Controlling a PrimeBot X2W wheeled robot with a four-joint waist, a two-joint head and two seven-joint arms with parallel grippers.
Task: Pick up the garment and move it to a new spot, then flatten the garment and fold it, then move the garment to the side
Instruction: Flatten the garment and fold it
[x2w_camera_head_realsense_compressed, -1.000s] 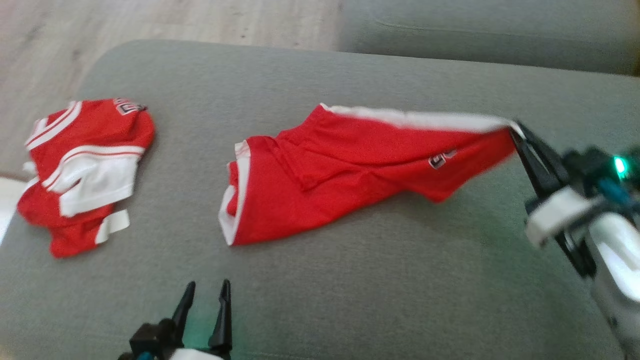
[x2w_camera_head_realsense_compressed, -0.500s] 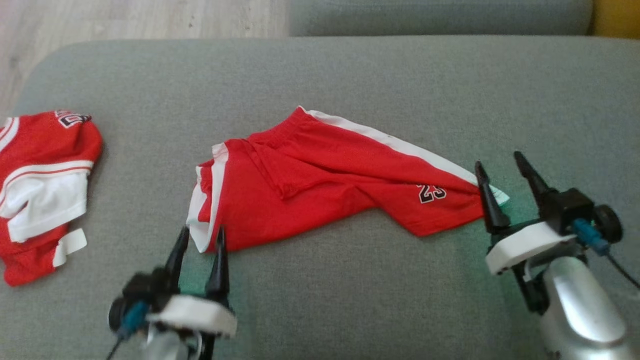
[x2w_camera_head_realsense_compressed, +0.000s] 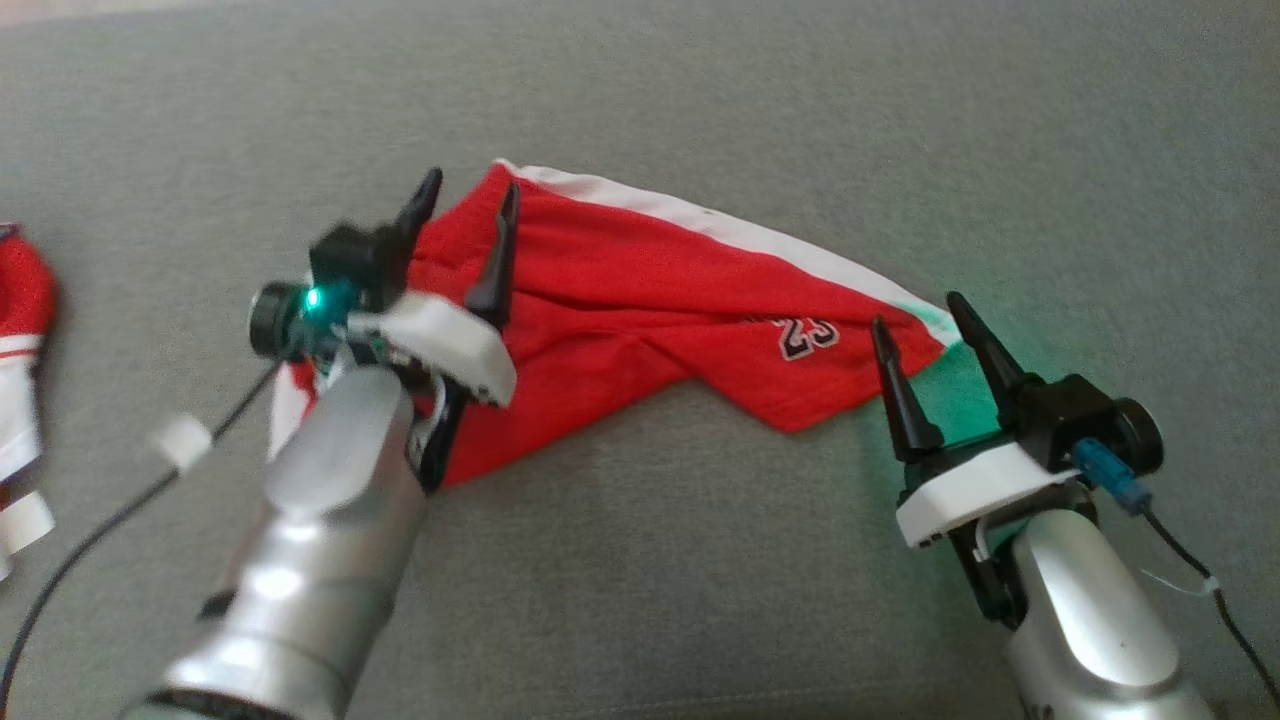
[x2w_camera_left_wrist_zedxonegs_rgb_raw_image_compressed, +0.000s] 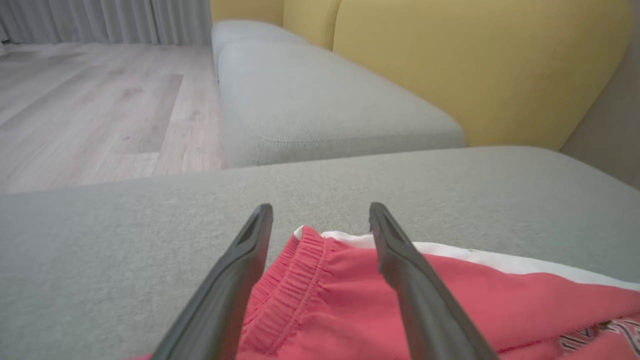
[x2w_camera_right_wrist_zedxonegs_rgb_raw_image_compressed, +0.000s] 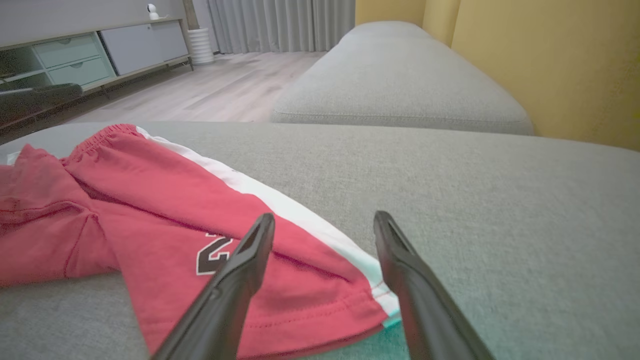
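1. Grey all over in the head view, that's the sofa cushion (x2w_camera_head_realsense_compressed: 700, 560), and the red shorts (x2w_camera_head_realsense_compressed: 640, 290) lie rumpled across it, waistband end toward my left, leg hem toward my right. My left claw (x2w_camera_head_realsense_compressed: 472, 182) sits over the waistband end with its fingers spread, pinching nothing. My right claw (x2w_camera_head_realsense_compressed: 916, 310) is at the hem corner, also spread wide, with a green glow (x2w_camera_head_realsense_compressed: 945, 385) on the cloth and cushion between its fingers. Another red-and-white garment (x2w_camera_head_realsense_compressed: 22, 300) pokes in at the left edge, well apart from the shorts.

2. Left wrist view: my two dark fingers stand apart and the elastic waistband (x2w_camera_left_wrist_zedxonegs_rgb_raw_image_compressed: 292, 280) lies between them, its corner near the tips. Honestly can't tell if the fingers touch the fabric. The white side stripe (x2w_camera_left_wrist_zedxonegs_rgb_raw_image_compressed: 500, 260) runs off to the right. Beyond that there's a second grey cushion (x2w_camera_left_wrist_zedxonegs_rgb_raw_image_compressed: 325, 100), a yellow backrest (x2w_camera_left_wrist_zedxonegs_rgb_raw_image_compressed: 475, 65) and wood floor (x2w_camera_left_wrist_zedxonegs_rgb_raw_image_compressed: 90, 110).

3. Right wrist view: fingers apart here too, with the hem corner lying flat on the cushion between them, not gripped. The number print (x2w_camera_right_wrist_zedxonegs_rgb_raw_image_compressed: 212, 255) sits just beside one finger. Way off in the back, a low cabinet (x2w_camera_right_wrist_zedxonegs_rgb_raw_image_compressed: 90, 50) and grey curtains (x2w_camera_right_wrist_zedxonegs_rgb_raw_image_compressed: 280, 25).
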